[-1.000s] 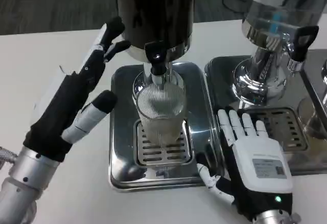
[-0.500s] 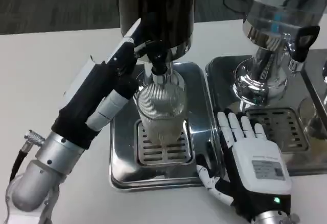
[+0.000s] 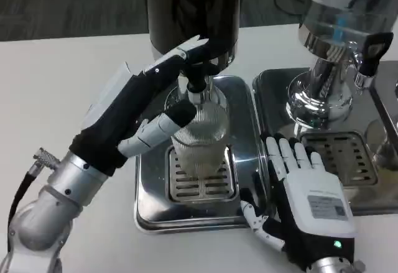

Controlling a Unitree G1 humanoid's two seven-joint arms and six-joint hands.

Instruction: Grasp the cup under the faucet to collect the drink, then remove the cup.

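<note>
A clear ribbed cup [image 3: 204,137] stands upright on the drip grate [image 3: 200,183] under the black faucet [image 3: 196,77] of the dark drink dispenser [image 3: 189,12]. My left hand [image 3: 146,108] reaches in from the left. Its fingers [image 3: 189,50] stretch out against the faucet's black handle, and its thumb [image 3: 163,129] lies across the cup's left side. It holds nothing. My right hand [image 3: 309,192] lies flat and open at the right edge of the steel tray [image 3: 149,208], fingers pointing away from me, apart from the cup.
A second, clear-topped chrome dispenser [image 3: 329,68] with a black tap [image 3: 373,48] stands to the right on its own steel tray [image 3: 273,92] with a grate [image 3: 345,155]. White table [image 3: 62,92] lies bare at the left.
My left arm has swung right from beside the tray to the faucet, its fingers now on the handle and its thumb at the cup. The right hand and cup have stayed put.
</note>
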